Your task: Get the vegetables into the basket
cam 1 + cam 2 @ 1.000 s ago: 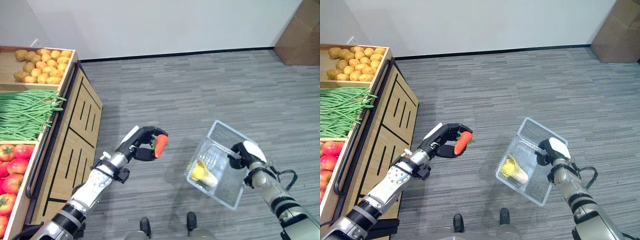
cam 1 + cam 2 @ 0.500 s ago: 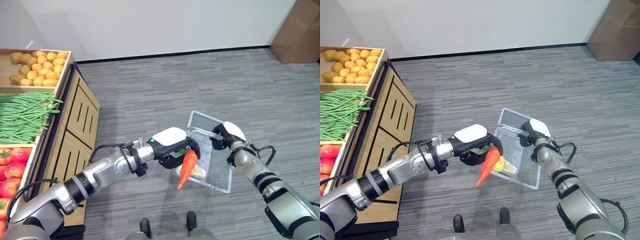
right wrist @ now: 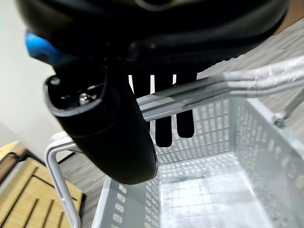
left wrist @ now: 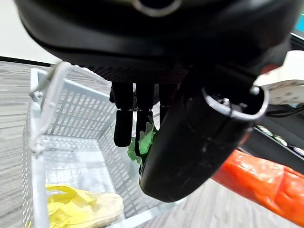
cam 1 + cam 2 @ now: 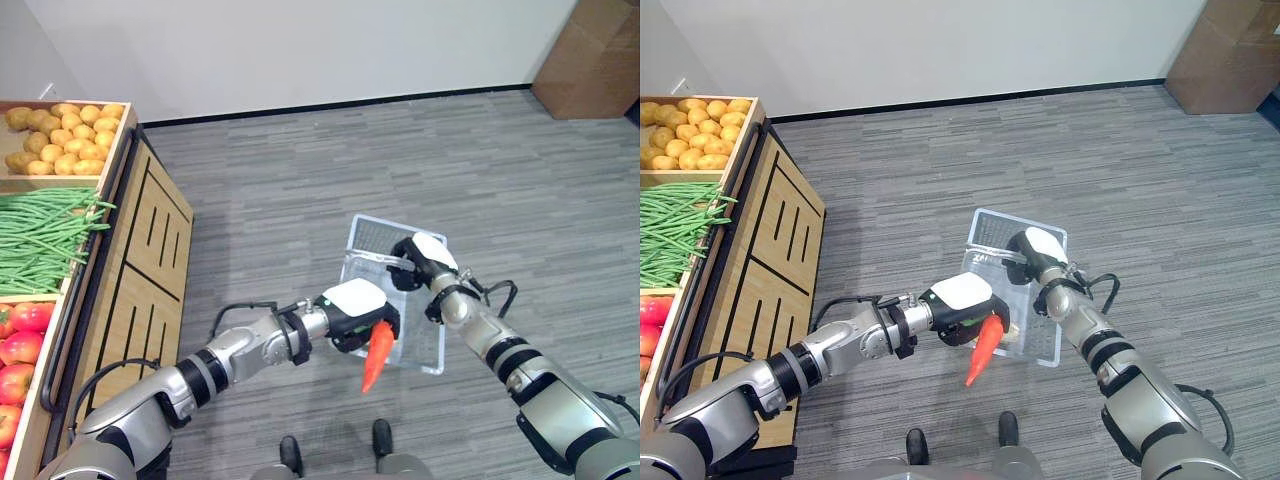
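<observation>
in the left wrist view, yellow vegetable inside basket, left hand pinching carrot

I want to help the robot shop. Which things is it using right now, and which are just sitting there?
Using:
- carrot, pinched in the left hand
- basket, its handle gripped by the right hand
- yellow vegetable already lying in the basket

Just sitting there:
- potatoes
- green beans
- tomatoes
- cardboard box
</observation>
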You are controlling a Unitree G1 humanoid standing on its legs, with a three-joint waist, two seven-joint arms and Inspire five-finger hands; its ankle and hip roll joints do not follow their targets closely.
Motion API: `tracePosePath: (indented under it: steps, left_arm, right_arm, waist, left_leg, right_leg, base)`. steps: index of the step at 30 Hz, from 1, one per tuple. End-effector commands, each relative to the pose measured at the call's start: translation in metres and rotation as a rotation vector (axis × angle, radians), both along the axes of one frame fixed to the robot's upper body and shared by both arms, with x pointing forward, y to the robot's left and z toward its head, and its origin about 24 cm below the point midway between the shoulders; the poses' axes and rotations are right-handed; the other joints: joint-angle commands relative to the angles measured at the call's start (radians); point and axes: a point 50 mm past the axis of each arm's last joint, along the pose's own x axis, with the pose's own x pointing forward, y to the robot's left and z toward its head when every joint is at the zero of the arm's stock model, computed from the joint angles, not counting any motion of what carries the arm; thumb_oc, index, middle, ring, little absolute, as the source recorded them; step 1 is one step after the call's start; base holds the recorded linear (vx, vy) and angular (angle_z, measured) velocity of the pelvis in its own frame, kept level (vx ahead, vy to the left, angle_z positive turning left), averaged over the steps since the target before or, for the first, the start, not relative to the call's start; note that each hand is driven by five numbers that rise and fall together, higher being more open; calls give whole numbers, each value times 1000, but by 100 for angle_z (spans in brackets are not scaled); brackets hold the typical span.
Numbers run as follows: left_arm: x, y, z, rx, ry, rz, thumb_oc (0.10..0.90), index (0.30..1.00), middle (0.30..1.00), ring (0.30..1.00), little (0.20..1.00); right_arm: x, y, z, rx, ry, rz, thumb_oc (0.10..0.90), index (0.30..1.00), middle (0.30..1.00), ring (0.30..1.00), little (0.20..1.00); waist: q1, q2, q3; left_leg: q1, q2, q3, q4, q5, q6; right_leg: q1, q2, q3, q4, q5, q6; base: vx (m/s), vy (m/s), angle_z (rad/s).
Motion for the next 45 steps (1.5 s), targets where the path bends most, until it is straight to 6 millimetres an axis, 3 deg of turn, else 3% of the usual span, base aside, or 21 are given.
tracePosePath:
  steps: [1,6,8,13,15,22,25,26,34,39,43,45]
  left_arm:
    - [22,0,21,-85,-134,76,400,300,300,300,300]
    - [28,9,3,-30,-152,179,400,300,300,300,300]
    - [33,22,-7,22,-178,264,400,300,300,300,300]
    - [39,35,-16,79,-217,349,400,300,300,300,300]
    - [42,54,-26,123,-221,471,400,300,300,300,300]
    - [42,71,-38,170,-228,586,400,300,300,300,300]
    - [39,74,-46,195,-209,603,716,742,742,742,742]
    - [38,75,-47,201,-210,606,900,1000,1000,1000,1000]
    - [34,65,-41,158,-222,550,900,1000,1000,1000,1000]
    - [29,28,-7,-46,-259,382,900,1000,1000,1000,1000]
    - [1,-6,28,-286,-120,139,900,1000,1000,1000,1000]
    - [-9,-6,39,-354,-57,84,900,1000,1000,1000,1000]
  right_arm:
    - [30,39,77,182,-294,117,400,300,300,300,300]
    - [21,57,72,255,-279,177,400,300,300,300,300]
    - [16,63,71,282,-276,208,400,300,300,300,300]
    - [11,69,68,298,-262,232,400,300,300,300,300]
    - [3,74,75,363,-284,267,400,300,300,300,300]
    - [-9,83,83,424,-302,337,400,300,300,300,300]
    - [-10,83,84,428,-306,346,400,300,300,300,300]
    - [-11,83,85,433,-310,346,400,300,300,300,300]
    - [-11,73,75,390,-294,298,400,300,300,300,300]
    - [-3,62,58,310,-254,207,400,300,300,300,300]
    - [7,42,36,239,-186,72,400,300,300,300,300]
    - [9,33,28,212,-154,23,400,300,300,300,300]
  waist:
    - [-3,-59,-89]
    - [-7,-64,-92]
    - [-8,-67,-94]
    - [-5,-69,-95]
    - [-6,-74,-95]
    - [-8,-80,-96]
    - [-8,-83,-97]
    - [-8,-83,-98]
    - [-5,-85,-105]
    - [2,-86,-106]
    - [18,-82,-102]
    - [27,-79,-103]
  left_leg:
    - [-28,34,-16,0,-33,-58]
    - [-24,37,-13,0,-36,-57]
    - [-21,38,-11,0,-37,-58]
    - [-18,40,-11,0,-38,-58]
    - [-16,43,-8,0,-36,-59]
    - [-14,49,-6,0,-34,-62]
    - [-13,50,-5,0,-34,-63]
    - [-12,51,-5,0,-35,-63]
    - [-9,54,-5,0,-37,-63]
    - [-15,48,-15,0,-39,-59]
    - [-25,41,-30,0,-40,-55]
    - [-26,37,-35,0,-39,-53]
  right_leg:
    - [-8,-57,18,-1,-27,72]
    - [-6,-56,21,-1,-29,71]
    - [-4,-56,24,-1,-31,70]
    - [-2,-54,24,-1,-32,68]
    - [1,-52,24,-1,-36,66]
    - [3,-47,24,-1,-38,63]
    - [4,-46,25,-1,-40,63]
    - [5,-46,25,-1,-40,62]
    - [10,-43,21,-1,-44,62]
    - [10,-47,15,-1,-41,63]
    - [8,-53,6,-1,-37,64]
    - [10,-55,2,-1,-38,65]
  base:
    - [0,0,0]
    - [0,0,0]
    - [0,0,0]
    - [0,0,0]
    - [0,0,0]
    - [0,0,0]
    - [0,0,0]
    - [0,0,0]
    - [0,0,0]
    - [0,0,0]
    - [-3,6,1]
    - [-3,23,7]
